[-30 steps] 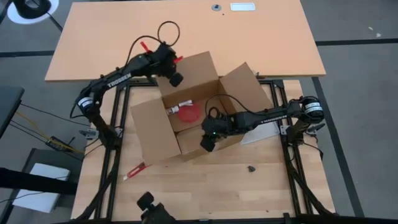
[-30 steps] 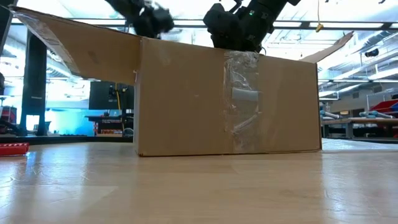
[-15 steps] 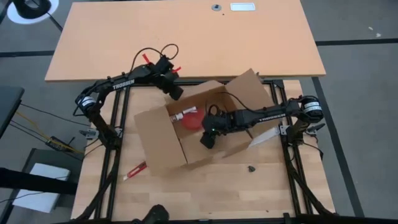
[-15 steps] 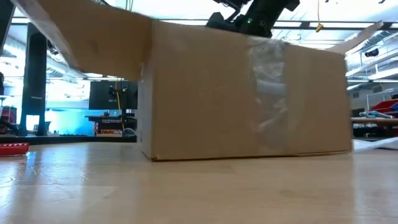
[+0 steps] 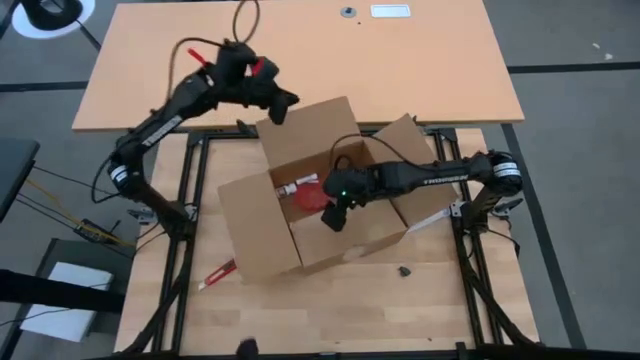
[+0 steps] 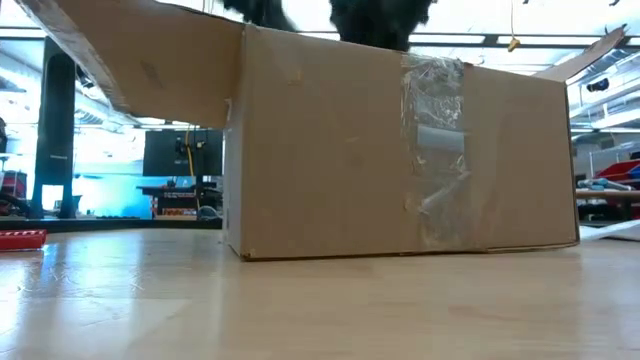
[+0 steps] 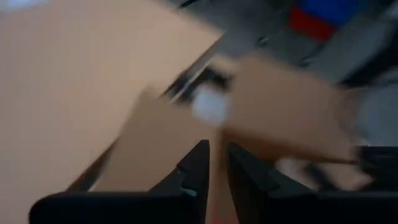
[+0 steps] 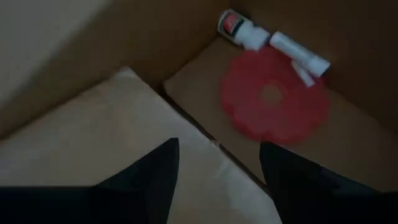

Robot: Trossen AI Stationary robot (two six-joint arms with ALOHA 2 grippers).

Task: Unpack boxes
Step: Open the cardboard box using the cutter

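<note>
Carton (image 5: 300, 205): sitting open at centre of a slatted wooden table (image 5: 400, 300), a tan desk (image 5: 300, 60) above. Right gripper (image 5: 335, 215) hanging inside, fingers spread, empty. Left gripper (image 5: 283, 105) hovering upper left, fingers nearly together, empty. Workshop showing behind.

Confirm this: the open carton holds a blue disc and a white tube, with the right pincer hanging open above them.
Wrong on one point: the disc is red, as the right wrist view shows. The carton is open, the white tube lies beside the disc, and the right pincer hangs open above.
</note>
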